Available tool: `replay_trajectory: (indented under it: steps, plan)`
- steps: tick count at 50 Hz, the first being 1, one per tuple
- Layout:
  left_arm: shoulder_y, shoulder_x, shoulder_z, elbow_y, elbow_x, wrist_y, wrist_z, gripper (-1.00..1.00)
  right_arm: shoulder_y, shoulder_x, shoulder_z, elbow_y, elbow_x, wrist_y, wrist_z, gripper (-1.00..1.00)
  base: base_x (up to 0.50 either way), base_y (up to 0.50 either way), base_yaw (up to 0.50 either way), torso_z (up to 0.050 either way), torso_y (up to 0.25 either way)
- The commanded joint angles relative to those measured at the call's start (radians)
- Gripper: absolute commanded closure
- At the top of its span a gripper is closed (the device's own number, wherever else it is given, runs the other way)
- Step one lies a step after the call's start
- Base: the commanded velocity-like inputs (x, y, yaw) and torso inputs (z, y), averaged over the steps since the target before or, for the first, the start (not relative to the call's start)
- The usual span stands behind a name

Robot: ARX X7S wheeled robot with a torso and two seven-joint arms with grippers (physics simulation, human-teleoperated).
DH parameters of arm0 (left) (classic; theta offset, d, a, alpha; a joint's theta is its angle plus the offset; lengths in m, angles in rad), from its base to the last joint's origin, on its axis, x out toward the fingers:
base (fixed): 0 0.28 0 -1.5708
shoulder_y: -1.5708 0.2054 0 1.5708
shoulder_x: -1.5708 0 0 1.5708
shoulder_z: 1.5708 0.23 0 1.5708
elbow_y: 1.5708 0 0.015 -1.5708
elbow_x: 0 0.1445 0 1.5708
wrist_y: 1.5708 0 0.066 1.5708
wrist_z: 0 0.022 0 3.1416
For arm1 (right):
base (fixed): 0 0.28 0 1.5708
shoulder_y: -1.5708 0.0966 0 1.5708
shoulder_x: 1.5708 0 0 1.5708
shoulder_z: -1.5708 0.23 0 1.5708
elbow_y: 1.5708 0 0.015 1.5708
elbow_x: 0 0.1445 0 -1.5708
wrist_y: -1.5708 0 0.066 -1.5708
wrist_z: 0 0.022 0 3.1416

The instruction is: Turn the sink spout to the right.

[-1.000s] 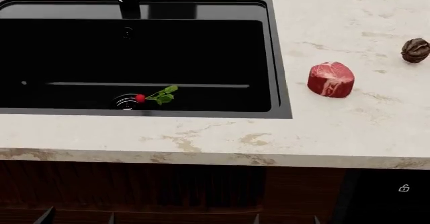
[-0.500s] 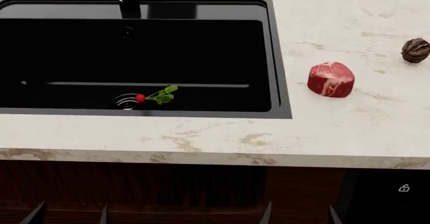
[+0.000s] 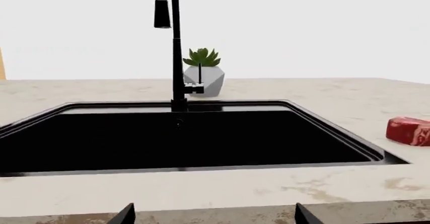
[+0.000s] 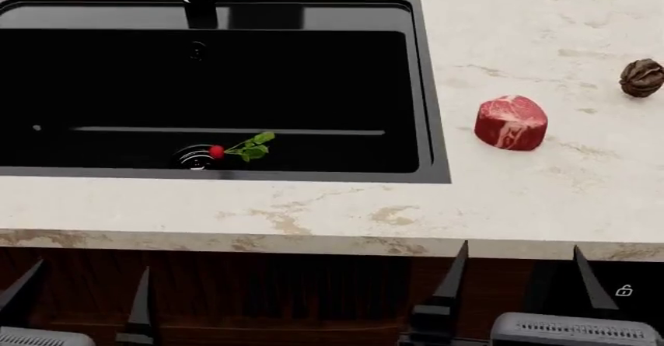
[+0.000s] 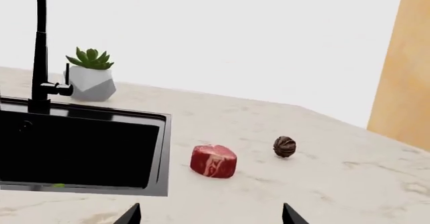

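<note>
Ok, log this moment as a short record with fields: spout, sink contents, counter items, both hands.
spout: sink spout upright behind the sink, untouched
in basin: radish beside the drain
counter: raw meat chunk and brown walnut right of the sink; potted succulent behind the spout
left hand: open, empty, below the counter edge
right hand: open, empty, below the counter edge

Sink spout [image 3: 177,58]: slim glossy black tube, upright on the rear rim behind the basin, on a wider round base; small chrome-edged block at its side (low on the tube); nozzle end hangs near the top.

Sink [image 4: 425,89]: large glossy black rectangular basin, wide rim, sunk into the pale marbled surface; chrome-ringed drain on its floor.
</note>
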Motion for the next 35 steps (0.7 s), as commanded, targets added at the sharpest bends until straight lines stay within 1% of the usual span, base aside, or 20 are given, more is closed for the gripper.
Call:
replay_trajectory:
  steps: [1, 9, 12, 18, 20, 28, 35]
  plan:
    - [-0.056, -0.026, -0.016, 0.129, -0.026, -0.127, -0.029, -1.00, 0.060, 0.041, 0.004, -0.089, 0.000, 0.120, -0.006, -1.00, 0.00, 0.00, 0.00, 0.000, 0.000]
    - [-0.110, -0.057, -0.024, 0.195, -0.020, -0.202, -0.044, -1.00, 0.084, 0.054, 0.039, -0.097, 0.015, 0.146, -0.003, -1.00, 0.00, 0.00, 0.00, 0.000, 0.000]
    - [-0.120, -0.066, -0.026, 0.216, -0.016, -0.216, -0.050, -1.00, 0.093, 0.056, 0.033, -0.091, 0.010, 0.149, -0.001, -1.00, 0.00, 0.00, 0.00, 0.000, 0.000]
    - [-0.165, -0.072, -0.057, 0.244, -0.037, -0.279, -0.067, -1.00, 0.134, 0.064, 0.032, -0.076, 0.006, 0.166, 0.000, -1.00, 0.00, 0.00, 0.00, 0.000, 0.000]
    - [-0.180, -0.063, -0.087, 0.248, -0.070, -0.300, -0.069, -1.00, 0.153, 0.068, 0.035, -0.075, 0.006, 0.180, 0.000, -1.00, 0.00, 0.00, 0.00, 0.000, 0.000]
    - [-0.206, -0.085, -0.120, 0.244, -0.072, -0.317, -0.080, -1.00, 0.198, 0.076, 0.035, -0.068, 0.007, 0.211, -0.001, -1.00, 0.00, 0.00, 0.00, 0.000, 0.000]
    - [-0.228, -0.100, -0.128, 0.229, -0.075, -0.328, -0.079, -1.00, 0.254, 0.093, 0.029, -0.065, 0.004, 0.253, -0.008, -1.00, 0.00, 0.00, 0.00, 0.000, 0.000]
